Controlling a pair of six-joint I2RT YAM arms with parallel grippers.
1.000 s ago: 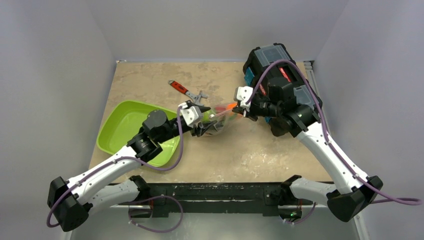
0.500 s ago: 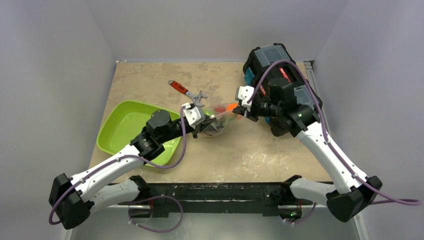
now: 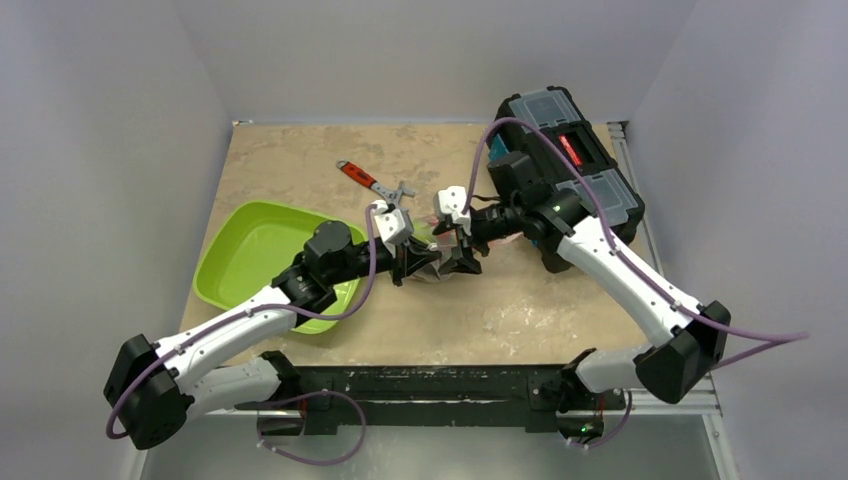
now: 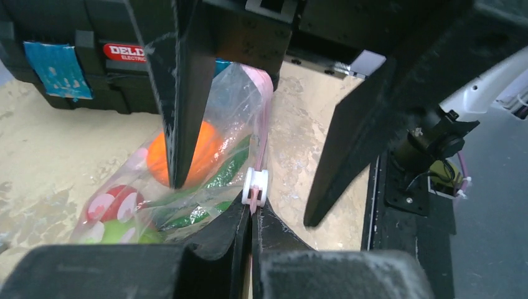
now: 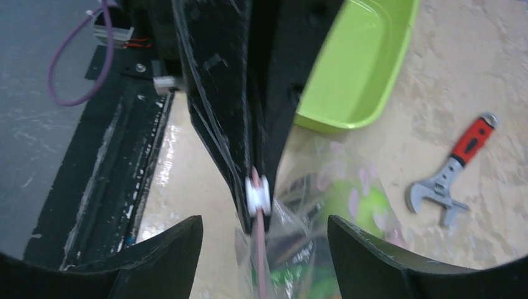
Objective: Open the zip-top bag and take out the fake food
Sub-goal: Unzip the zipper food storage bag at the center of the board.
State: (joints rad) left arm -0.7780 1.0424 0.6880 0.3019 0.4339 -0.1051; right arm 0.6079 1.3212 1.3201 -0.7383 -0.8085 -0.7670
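The zip-top bag (image 4: 249,93) hangs over the table between both grippers, clear plastic with a pink zip strip and a white slider (image 4: 256,187). My left gripper (image 4: 252,208) is shut on the zip strip just behind the slider. My right gripper (image 5: 264,219) is open, its fingers (image 4: 180,93) straddling the bag without touching the slider (image 5: 257,194). Inside the bag lies the fake food: an orange fruit (image 4: 202,146), green pods (image 4: 227,171) and a red piece (image 4: 118,202). From above, the left gripper (image 3: 408,262) and right gripper (image 3: 462,252) almost meet over the bag (image 3: 432,262).
A lime green tray (image 3: 250,250) lies at the left beside my left arm. A red-handled wrench (image 3: 372,182) rests behind the bag. A black toolbox (image 3: 570,150) stands at the back right, close to my right arm.
My right gripper has let go of the bag's right end, opened, and swung left to the left gripper. My left gripper has shut on the zip strip and edged right.
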